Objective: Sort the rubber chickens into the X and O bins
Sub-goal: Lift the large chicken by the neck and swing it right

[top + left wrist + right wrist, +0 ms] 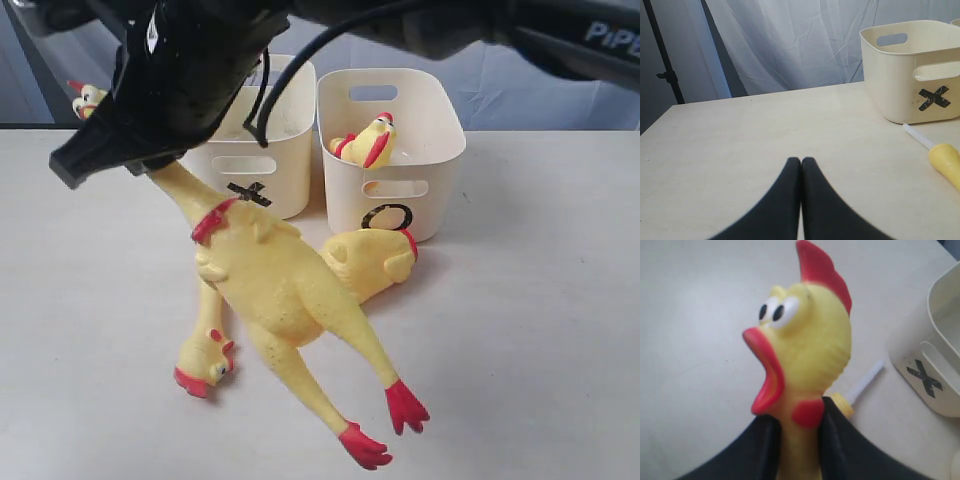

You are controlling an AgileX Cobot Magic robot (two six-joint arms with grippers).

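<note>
— Yellow rubber everywhere, I gather. What shapes?

— Smooth, faintly dimpled toy birds. One whole chicken (pixel 270 285) hangs tilted, long neck up toward ten o'clock, red feet down toward five o'clock, with a red collar round the neck. The right gripper (pixel 800 445) pinches that neck just under the gaping red beak, with black fingers (pixel 760 450) on either side.

— And the other arm?

— The left gripper (pixel 801 167) has its black tips pressed together on nothing, well above the table.

— The bins?

— Two cream plastic tubs with rounded corners and slot handles stand side by side at twelve o'clock. The X bin (pixel 292 150) is on the left, its inside partly hidden by the arm. The O bin (pixel 440 170) holds a chicken head (pixel 372 140) with a red comb, poking up near the rim; the rest is hidden.

— What lies loose?

— A headless body (pixel 365 262) lies at centre, just in front of the O bin. A head-and-neck piece (pixel 205 360) lies at seven o'clock, partly under the hanging bird.

— The surroundings?

— The table (pixel 540 330) is pale, matt and cream. Behind it hangs a pale curtain (pixel 790 45), beside a black stand (pixel 664 75).
</note>
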